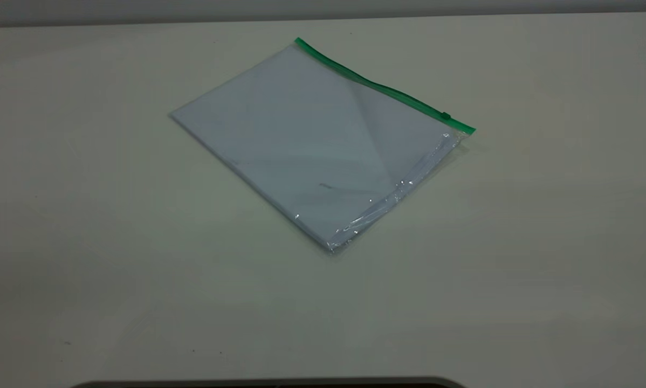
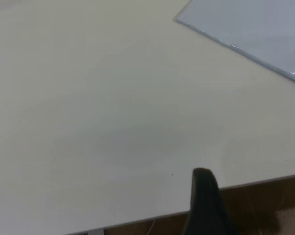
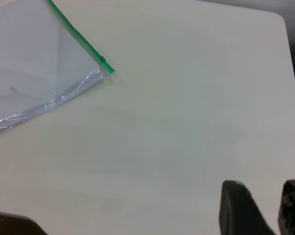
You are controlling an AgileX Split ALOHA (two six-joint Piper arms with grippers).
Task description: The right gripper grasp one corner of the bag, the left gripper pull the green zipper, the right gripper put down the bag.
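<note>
The clear bag [image 1: 312, 145] with pale blue-white sheets lies flat on the table, turned diagonally. Its green zipper [image 1: 377, 86] runs along the far right edge, with the slider tab [image 1: 445, 116] close to the right corner of the bag [image 1: 468, 129]. Neither gripper shows in the exterior view. In the right wrist view my right gripper [image 3: 265, 198] is open and empty, well away from the bag [image 3: 35, 63], the zipper [image 3: 79, 39] and the corner [image 3: 110, 71]. My left gripper [image 2: 206, 196] shows as a black tip over the table's edge, far from the bag [image 2: 250, 29].
The cream table [image 1: 139, 269] bears only the bag. Its front edge [image 2: 245, 183] runs by the left gripper, with brown floor beyond. A rounded table corner [image 3: 280, 19] shows in the right wrist view.
</note>
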